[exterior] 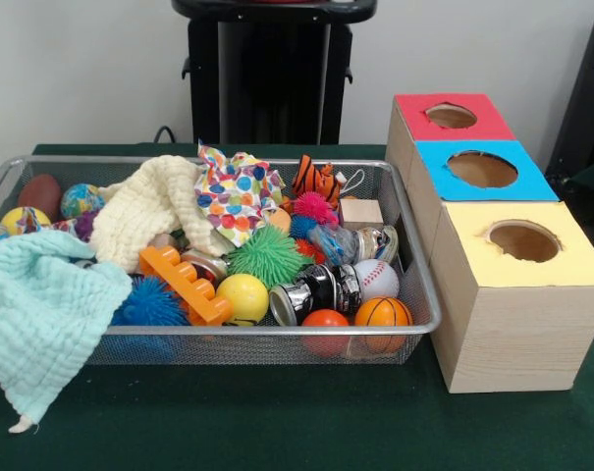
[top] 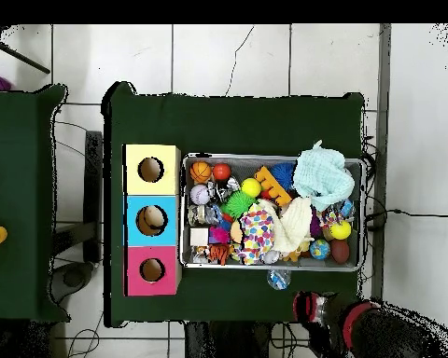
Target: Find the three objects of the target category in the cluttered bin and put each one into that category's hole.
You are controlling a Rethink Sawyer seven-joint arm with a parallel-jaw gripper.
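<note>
I cannot tell how the claw stands. The bin (exterior: 414,285) on the desk (exterior: 277,422) holds a baseball (exterior: 377,279) and basketball (exterior: 383,313): small, light, squashy, likely to roll. Grab around the middle.

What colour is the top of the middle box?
Blue: the middle box has a blue top around its round hole, between the red and yellow ones. The front view shows it best.

I see my arm (top: 358,326) only at the lower right of the overhead frame, a red-and-black mass drawn back near the bottom edge (gripper not visible from the front camera).
</note>
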